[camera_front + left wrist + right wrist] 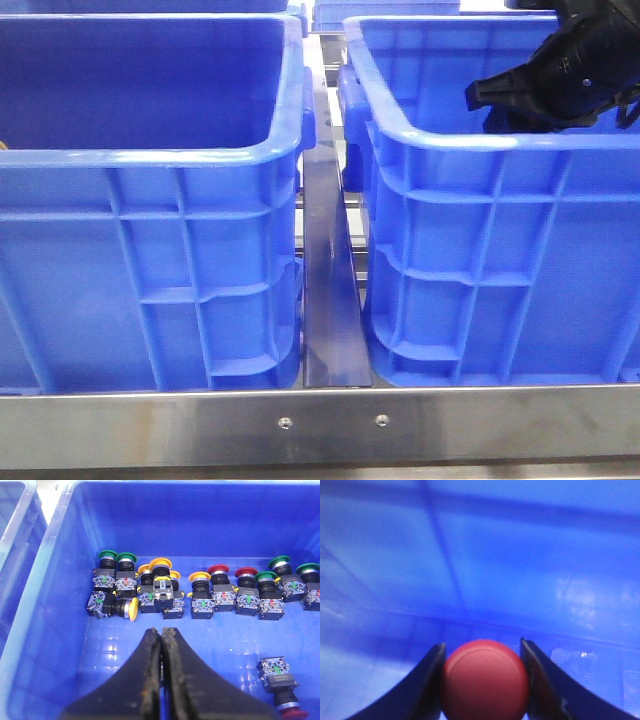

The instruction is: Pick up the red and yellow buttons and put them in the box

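The right tool [485, 680] grips a red button [485, 677] inside the right box [440, 140]. Lower it near the floor before letting go. The left tool [161, 645], closed and empty, hangs over the other buttons [200, 592].

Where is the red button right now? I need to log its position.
The red button sits clamped between the right end effector's fingers in the right wrist view, inside the blue crate on the right of the front view.
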{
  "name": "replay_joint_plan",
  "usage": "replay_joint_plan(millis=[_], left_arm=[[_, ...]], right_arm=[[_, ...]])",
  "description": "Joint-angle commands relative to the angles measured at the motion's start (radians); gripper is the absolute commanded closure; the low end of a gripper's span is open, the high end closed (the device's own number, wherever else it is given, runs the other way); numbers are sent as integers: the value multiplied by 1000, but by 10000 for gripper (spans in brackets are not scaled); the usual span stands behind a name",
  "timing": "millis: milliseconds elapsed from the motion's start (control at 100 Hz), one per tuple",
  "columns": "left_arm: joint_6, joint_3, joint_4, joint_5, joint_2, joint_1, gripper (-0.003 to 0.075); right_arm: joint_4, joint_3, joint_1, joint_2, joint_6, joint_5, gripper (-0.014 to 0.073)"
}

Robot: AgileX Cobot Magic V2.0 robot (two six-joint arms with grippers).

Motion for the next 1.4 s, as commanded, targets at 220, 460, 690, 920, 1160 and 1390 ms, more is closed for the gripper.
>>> replay_joint_plan(millis=[220,460,690,920,1160,1390], left_arm=[[-9,-26,8,-74,2,2,739],[-9,-26,8,-74,2,2,739],[-9,-26,8,-72,2,2,739],[-9,-26,8,-72,2,2,739],[-9,-26,8,-72,2,2,739],[-9,-26,8,-72,2,2,739]], right_arm=[[4,-21,0,-24,-10,45,283],[11,-17,-4,-32,-10,76,37],[24,22,-9,-101,-10,59,25],[44,120,-9,-268,-10,4,25],[107,263,-9,-548,-10,-42,25],[128,395,-9,-811,-10,-46,25]])
